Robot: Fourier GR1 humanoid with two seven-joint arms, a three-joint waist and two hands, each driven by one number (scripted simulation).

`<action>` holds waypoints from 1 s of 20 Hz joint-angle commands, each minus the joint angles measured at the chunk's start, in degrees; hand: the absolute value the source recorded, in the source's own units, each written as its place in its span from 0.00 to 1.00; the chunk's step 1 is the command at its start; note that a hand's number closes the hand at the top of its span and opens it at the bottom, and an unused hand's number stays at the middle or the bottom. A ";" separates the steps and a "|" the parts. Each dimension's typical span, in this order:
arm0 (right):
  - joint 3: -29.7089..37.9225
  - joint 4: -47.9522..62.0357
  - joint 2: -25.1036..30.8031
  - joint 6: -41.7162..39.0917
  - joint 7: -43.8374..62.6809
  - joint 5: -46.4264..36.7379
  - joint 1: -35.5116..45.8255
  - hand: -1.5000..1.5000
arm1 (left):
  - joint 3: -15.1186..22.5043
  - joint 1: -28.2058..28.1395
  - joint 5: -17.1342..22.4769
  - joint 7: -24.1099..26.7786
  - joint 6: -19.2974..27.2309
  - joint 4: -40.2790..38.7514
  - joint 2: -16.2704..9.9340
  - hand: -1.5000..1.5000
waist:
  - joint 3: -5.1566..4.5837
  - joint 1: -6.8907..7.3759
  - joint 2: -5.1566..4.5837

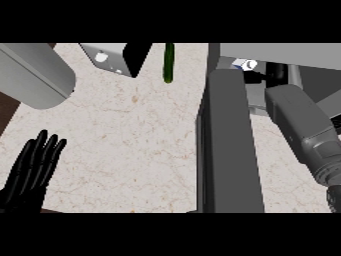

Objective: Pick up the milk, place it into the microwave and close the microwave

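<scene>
- Milk (244, 64) just inside the microwave (298, 54) opening, at the view's top right, close to the front edge rather than deep within; only a small white-and-blue part showing.
- Risk of tipping or dragging the carton out on withdrawal, judged from how near the right hand (275, 74) sits to it, and from the forearm filling much of the opening.
- Risk of catching the carton with the microwave door (228, 145) if swung shut while the milk stands so near the threshold. Likely a jammed door or a toppled carton.
- Risk of striking the open door with the right forearm, lying close to it only at the wrist end. A sideways pull could knock the door before the arm is clear.
- Right hand mostly hidden in the dark of the cavity: cannot tell whether clasped on the milk, merely touching it, or apart from it.
- Left hand (27, 172) at the lower left over the counter (136, 130), fingers (46, 145) straight and close together, pointing up the view, holding nothing and touching nothing visible; resting.
- Cucumber (169, 62) lying well apart from both hands, out of the way.
</scene>
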State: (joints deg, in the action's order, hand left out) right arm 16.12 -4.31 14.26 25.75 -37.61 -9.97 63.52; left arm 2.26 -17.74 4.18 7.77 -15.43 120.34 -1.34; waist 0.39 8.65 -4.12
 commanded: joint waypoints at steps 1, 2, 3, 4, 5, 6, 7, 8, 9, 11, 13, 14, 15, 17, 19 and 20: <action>0.37 -0.08 -0.17 -1.77 -0.91 0.31 -0.81 0.00 | 1.58 0.61 -0.74 -1.21 0.77 1.00 0.92 0.00 | 0.03 -0.29 0.25; 0.30 0.01 0.56 -3.85 -1.82 0.26 -1.90 0.00 | 1.63 0.33 -1.36 -0.50 0.86 0.00 1.04 0.00 | 0.01 -0.80 0.36; 0.33 -0.12 0.26 -4.82 -2.17 0.31 -1.84 0.00 | 1.82 2.03 -1.10 -1.15 1.09 -0.66 1.29 0.00 | 0.01 -1.32 0.29; 0.47 0.00 0.57 -6.53 -2.63 0.47 -2.67 0.00 | 2.52 0.59 -1.93 0.04 1.33 -0.13 1.30 0.00 | -0.03 -1.44 0.78; 1.15 -0.59 -0.92 -4.74 -4.15 1.12 -3.49 0.00 | 1.07 0.76 -1.64 -0.04 1.08 -1.43 0.88 0.00 | -0.04 -1.38 0.68; 1.48 -0.50 -0.16 -6.10 -2.82 1.44 -2.36 0.00 | 3.78 0.27 -2.31 -0.34 1.78 -0.26 1.31 0.00 | -0.02 -1.33 0.86; 1.45 -0.45 0.17 -7.18 -3.89 1.40 -3.62 0.00 | 3.40 0.34 -2.99 0.07 1.92 -0.29 1.32 0.00 | -0.03 -1.69 0.98; 1.67 -0.50 0.87 -8.16 -4.03 1.61 -3.88 0.00 | 2.29 -0.56 -2.04 0.27 0.77 -0.81 0.67 0.00 | -0.06 -1.58 1.01; 1.74 -0.67 -0.28 -7.40 -4.61 1.66 -4.12 0.00 | 3.00 -0.50 -3.39 0.81 1.72 -0.47 1.32 0.00 | -0.07 -1.80 1.24; 1.84 -0.62 -0.81 -7.84 -5.96 1.73 -5.63 0.00 | 3.68 0.46 -2.68 0.10 2.90 -1.70 1.32 0.00 | -0.09 -2.52 1.29; 2.22 -0.57 -0.75 -8.65 -5.86 2.08 -5.86 0.00 | 5.20 0.05 -2.98 0.57 1.75 -2.30 1.33 0.00 | -0.11 -2.79 1.45; 2.86 -0.76 -2.30 -8.42 -7.11 2.75 -6.91 0.00 | 4.50 -1.32 -2.71 0.80 0.44 -1.45 0.52 0.00 | -0.11 -2.59 1.61; 3.24 -1.09 -0.59 -10.91 -8.97 3.13 -8.71 0.00 | 3.66 0.04 -2.67 0.82 0.50 -2.45 0.20 0.00 | -0.09 -3.30 1.54; 2.51 -0.72 -1.75 -13.02 -7.40 2.53 -7.64 0.00 | 6.63 0.38 -4.30 0.54 2.45 -3.57 1.32 0.00 | -0.16 -4.30 2.20; 3.25 -1.44 -0.83 -18.13 -10.30 3.41 -9.36 0.00 | 4.87 3.92 -2.84 -0.74 1.52 -5.64 1.17 0.00 | -0.12 -4.82 1.92; 2.55 -1.17 -2.58 -15.86 -9.72 2.69 -9.36 0.00 | 7.44 0.39 -4.13 0.27 1.27 -5.01 1.33 0.00 | -0.18 -4.62 2.41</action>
State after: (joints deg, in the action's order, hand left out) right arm 18.85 -5.33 12.76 12.47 -46.17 -7.21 55.31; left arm 7.84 -16.97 0.59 8.31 -13.81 116.42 -0.19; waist 0.26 4.74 -2.21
